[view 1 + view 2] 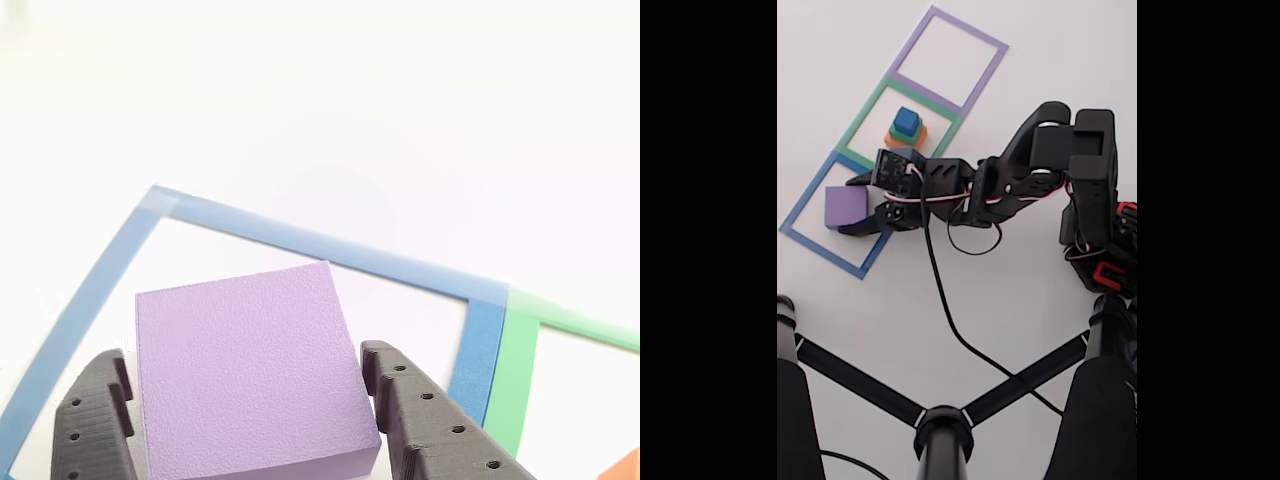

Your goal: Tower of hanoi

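Bright, even light washes the white surface (320,100) out to glare in the close view; shadows are faint, the fixed view softer.

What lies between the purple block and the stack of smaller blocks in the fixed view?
In the fixed view, the gripper and the tape border shared by the blue and green outlines lie between the purple block and the stack.

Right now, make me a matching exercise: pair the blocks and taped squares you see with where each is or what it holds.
Things:
1. flat matte purple block
2. small blue cube
3. purple taped square outline
4. end effector

Places or states:
A. top of the stack in the green taped outline
B. nothing inside it
C. fingers either side of the purple block
D. inside the blue taped outline

Pairs: 1-D, 2-A, 3-B, 4-C
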